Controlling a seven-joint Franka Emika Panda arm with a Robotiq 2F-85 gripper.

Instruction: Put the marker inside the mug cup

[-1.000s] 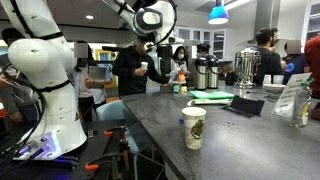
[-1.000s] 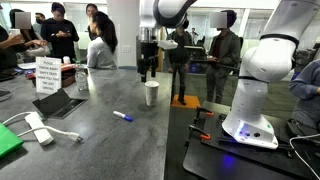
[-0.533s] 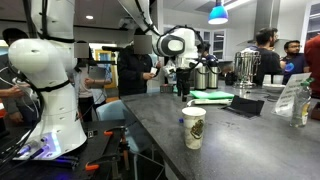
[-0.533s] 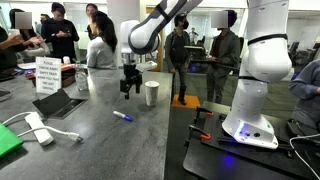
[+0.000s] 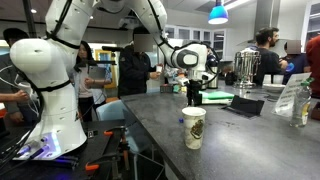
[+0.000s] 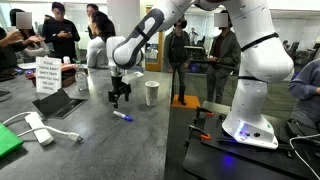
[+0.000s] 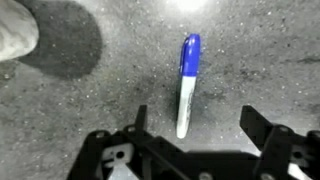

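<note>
The marker (image 7: 187, 85) has a white barrel and a blue cap and lies flat on the dark speckled counter. It also shows in an exterior view (image 6: 123, 116). My gripper (image 7: 198, 122) is open and empty, hovering just above the marker, whose white end lies between the fingers, nearer one of them. In both exterior views the gripper (image 6: 119, 98) (image 5: 194, 96) hangs low over the counter. The cream-white cup (image 5: 194, 127) with a dark emblem stands upright on the counter, to the side of the gripper (image 6: 151, 94). Its edge shows in the wrist view (image 7: 15, 30).
Steel urns (image 5: 246, 66) and a laptop (image 5: 232, 104) stand at the counter's far end. A small sign (image 6: 46, 75), a dark tablet (image 6: 58, 103) and a white cable adapter (image 6: 38, 127) lie nearby. People stand in the background.
My arm has swung across and down toward the counter, so the open gripper now hangs right over the marker. Marker and cup have not moved.
</note>
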